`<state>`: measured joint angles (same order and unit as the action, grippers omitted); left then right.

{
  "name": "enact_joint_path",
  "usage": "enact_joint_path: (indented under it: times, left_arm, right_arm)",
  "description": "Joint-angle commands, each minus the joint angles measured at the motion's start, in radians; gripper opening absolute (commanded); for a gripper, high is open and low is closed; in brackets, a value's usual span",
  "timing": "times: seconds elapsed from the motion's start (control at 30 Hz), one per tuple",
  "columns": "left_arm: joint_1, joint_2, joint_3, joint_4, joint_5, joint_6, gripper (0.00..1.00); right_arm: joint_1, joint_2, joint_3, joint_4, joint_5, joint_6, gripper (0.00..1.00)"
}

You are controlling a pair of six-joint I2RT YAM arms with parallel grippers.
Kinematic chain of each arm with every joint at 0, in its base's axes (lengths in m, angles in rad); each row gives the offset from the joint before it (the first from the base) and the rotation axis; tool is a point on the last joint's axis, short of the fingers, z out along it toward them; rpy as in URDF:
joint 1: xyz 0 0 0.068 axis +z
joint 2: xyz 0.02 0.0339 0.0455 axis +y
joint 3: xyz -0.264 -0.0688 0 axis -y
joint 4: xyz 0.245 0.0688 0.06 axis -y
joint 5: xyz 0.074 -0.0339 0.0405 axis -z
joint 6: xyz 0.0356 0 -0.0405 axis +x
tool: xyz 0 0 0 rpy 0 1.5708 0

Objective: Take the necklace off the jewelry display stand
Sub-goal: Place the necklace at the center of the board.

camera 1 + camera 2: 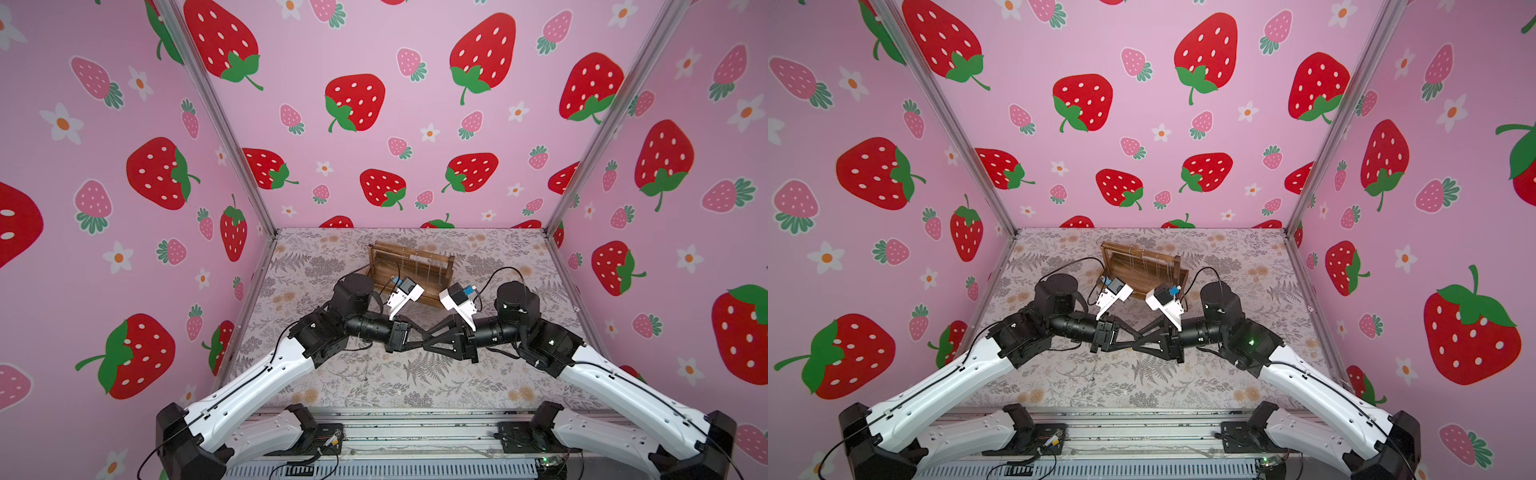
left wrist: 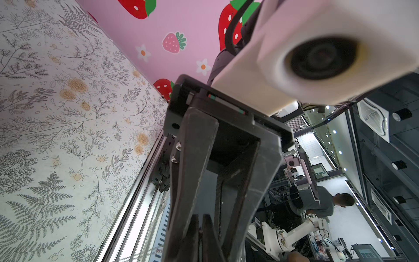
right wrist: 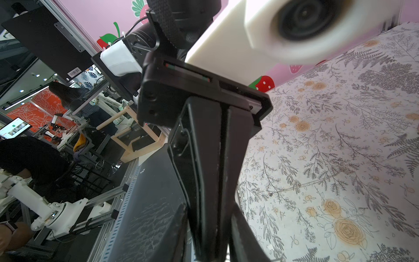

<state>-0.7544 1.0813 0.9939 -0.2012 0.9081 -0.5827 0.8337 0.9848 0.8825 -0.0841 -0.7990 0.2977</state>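
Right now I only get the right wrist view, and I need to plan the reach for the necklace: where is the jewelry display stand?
Observer: The jewelry display stand stands upright at the far side of the table, beyond both arms.
Operator: Is anything hanging on it?
Observer: Thin chains hang from its top bars. I cannot tell how many separate necklaces they make.
Operator: Is either tool touching it?
Observer: No. The left tool and right tool point at each other, tips close together above the table, nearer the robot than the stand.
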Motion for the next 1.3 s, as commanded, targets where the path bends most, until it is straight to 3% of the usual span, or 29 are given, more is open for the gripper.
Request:
enact_joint_path:
  times: [0.0,0.13,0.23,0.43,0.57,0.87,1.27]
  left_arm:
    - [-0.007,-0.004,0.052,-0.012,-0.046,0.000,0.00]
    - [-0.007,-0.006,0.058,-0.019,-0.050,0.001,0.00]
    - [-0.007,-0.001,0.072,-0.037,-0.054,0.015,0.00]
    - [-0.007,0.000,0.094,-0.064,-0.063,0.032,0.00]
    - [-0.007,0.002,0.097,-0.068,-0.065,0.035,0.00]
    - [-0.006,0.005,0.097,-0.077,-0.072,0.043,0.00]
    - [-0.006,-0.004,0.127,-0.162,-0.106,0.097,0.00]
  right_arm:
    - [0.018,-0.010,-0.014,0.027,0.032,-0.011,0.31]
    - [0.019,-0.012,-0.020,0.028,0.029,-0.006,0.33]
    - [0.019,-0.016,-0.031,0.036,0.023,0.002,0.44]
    - [0.020,-0.040,-0.055,0.038,0.029,0.004,0.44]
    - [0.021,-0.061,-0.063,0.035,0.043,0.000,0.37]
    - [0.021,-0.066,-0.070,0.024,0.070,-0.010,0.33]
    - [0.021,-0.066,-0.079,0.024,0.083,-0.006,0.06]
